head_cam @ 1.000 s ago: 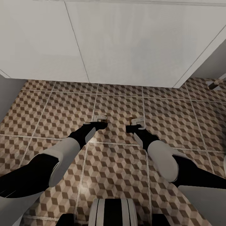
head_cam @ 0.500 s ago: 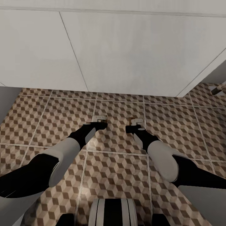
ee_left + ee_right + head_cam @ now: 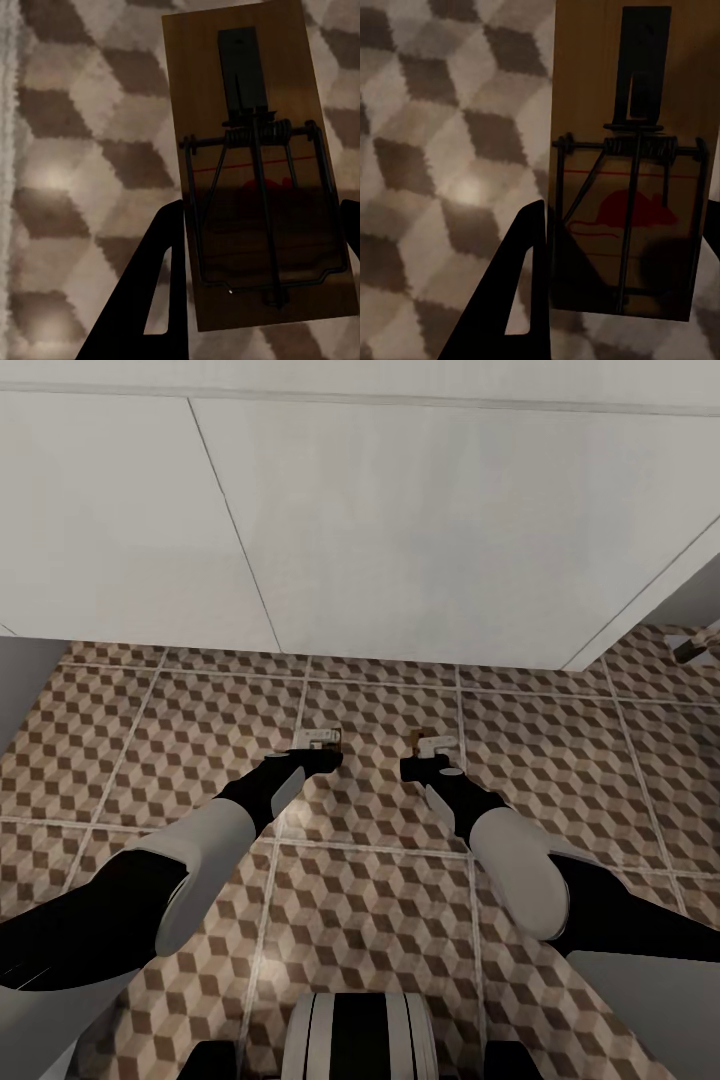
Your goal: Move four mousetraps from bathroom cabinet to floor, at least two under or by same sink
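Two mousetraps are held over the bathroom floor [image 3: 180,730], a tiled cube pattern. My left gripper [image 3: 320,756] is shut on one mousetrap [image 3: 318,737]; in the left wrist view this tan board [image 3: 259,172] with its dark spring bar sits between the black fingers [image 3: 161,300]. My right gripper [image 3: 424,765] is shut on the other mousetrap [image 3: 433,741], whose red mouse print shows on the board [image 3: 630,165] beside a black finger [image 3: 521,292]. Both grippers hang side by side a short way in front of a white cupboard front [image 3: 400,530]. The sink and the cabinet are out of view.
The white cupboard front spans the far side, with a vertical door seam [image 3: 235,525]. A grey surface [image 3: 20,670] borders the floor at the left. A small dark object [image 3: 700,647] lies at the right edge. My base [image 3: 360,1040] sits at the near edge.
The head view has shifted, so the cupboard front reaches lower in the picture than a second ago. Both arms and the held mousetraps keep nearly the same pose.
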Controlling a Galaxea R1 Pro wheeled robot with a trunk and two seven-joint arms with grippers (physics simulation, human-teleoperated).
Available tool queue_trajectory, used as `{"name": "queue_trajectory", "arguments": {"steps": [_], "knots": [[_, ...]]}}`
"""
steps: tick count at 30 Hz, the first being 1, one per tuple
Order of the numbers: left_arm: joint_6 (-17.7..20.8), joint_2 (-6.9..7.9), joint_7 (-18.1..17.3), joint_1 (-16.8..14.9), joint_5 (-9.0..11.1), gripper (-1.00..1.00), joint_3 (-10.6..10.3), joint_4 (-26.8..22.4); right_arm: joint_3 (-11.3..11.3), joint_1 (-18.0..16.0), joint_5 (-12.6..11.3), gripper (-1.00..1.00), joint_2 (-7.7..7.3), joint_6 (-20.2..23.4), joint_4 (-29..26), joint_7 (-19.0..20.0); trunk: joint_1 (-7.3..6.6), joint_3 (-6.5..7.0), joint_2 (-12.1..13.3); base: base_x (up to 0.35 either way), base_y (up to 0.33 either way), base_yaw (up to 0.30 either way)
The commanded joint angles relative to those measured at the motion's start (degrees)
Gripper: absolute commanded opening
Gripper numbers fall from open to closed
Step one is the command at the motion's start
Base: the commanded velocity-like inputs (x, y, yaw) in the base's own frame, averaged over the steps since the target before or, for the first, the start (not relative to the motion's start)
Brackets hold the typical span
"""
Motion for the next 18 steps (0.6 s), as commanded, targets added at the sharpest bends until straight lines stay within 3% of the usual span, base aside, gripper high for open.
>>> {"name": "queue_trajectory", "arguments": {"steps": [1, 18], "knots": [[0.3, 0.00, 0.3, 0.0, 0.4, -1.00, -0.2, -0.1, -0.4, 0.0, 0.5, -1.00, 0.04, 0.1, 0.0, 0.0, -0.01, -0.03, 0.0, 0.000, 0.000, 0.000], [0.3, 0.00, 0.3, 0.0, 0.4, -1.00, -0.2, 0.0, -0.4, 0.0, 0.4, -1.00, 0.04, 0.0, -0.1, -0.2, -0.01, 0.00, 0.0, 0.000, 0.000, -0.009]]}}
